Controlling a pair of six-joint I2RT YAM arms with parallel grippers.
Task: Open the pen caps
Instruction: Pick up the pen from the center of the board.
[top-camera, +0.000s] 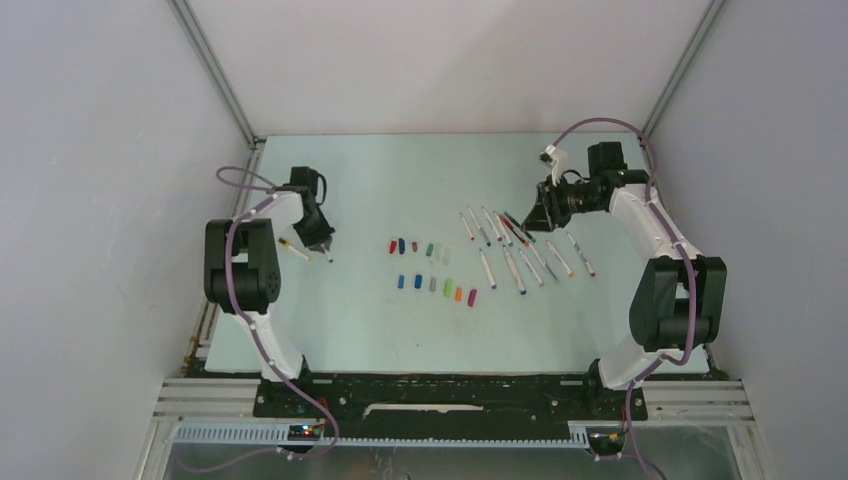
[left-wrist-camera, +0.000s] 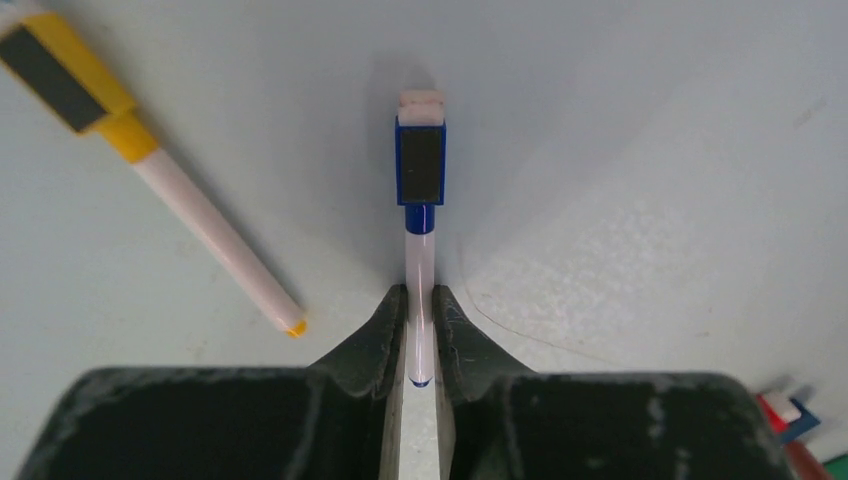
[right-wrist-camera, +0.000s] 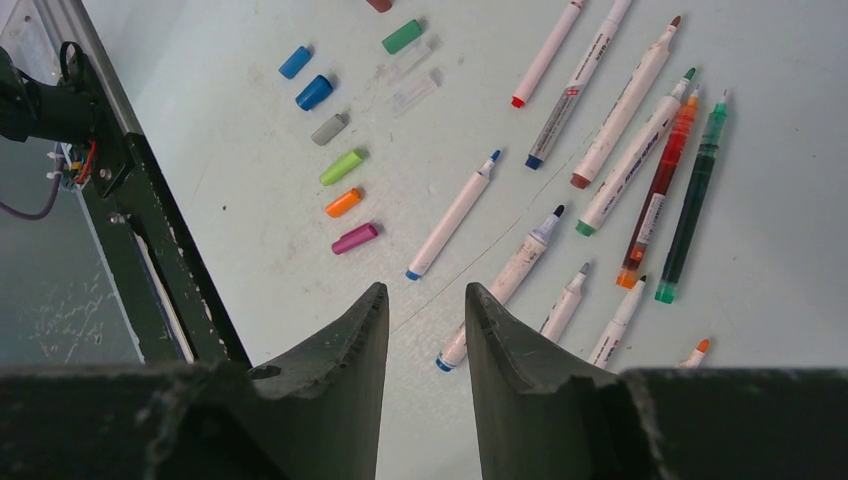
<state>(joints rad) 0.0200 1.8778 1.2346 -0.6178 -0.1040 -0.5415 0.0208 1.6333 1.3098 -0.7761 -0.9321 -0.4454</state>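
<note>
My left gripper (left-wrist-camera: 420, 292) is shut on the white barrel of a blue pen (left-wrist-camera: 420, 255) lying on the table. Its blue cap (left-wrist-camera: 420, 165) is on and points away from the jaws. A yellow-capped pen (left-wrist-camera: 200, 225) lies just to the left, untouched. In the top view this gripper (top-camera: 322, 245) is at the table's left side. My right gripper (right-wrist-camera: 425, 290) hangs open and empty above a spread of uncapped pens (right-wrist-camera: 452, 215). Loose pen caps, among them magenta (right-wrist-camera: 355, 238), orange (right-wrist-camera: 343, 202) and green (right-wrist-camera: 342, 167), lie in two rows at mid-table (top-camera: 435, 287).
The uncapped pens (top-camera: 520, 250) fan out on the right half of the pale table (top-camera: 400, 340). A dark frame rail (right-wrist-camera: 150, 230) marks the table edge in the right wrist view. Grey walls close in the left, right and back.
</note>
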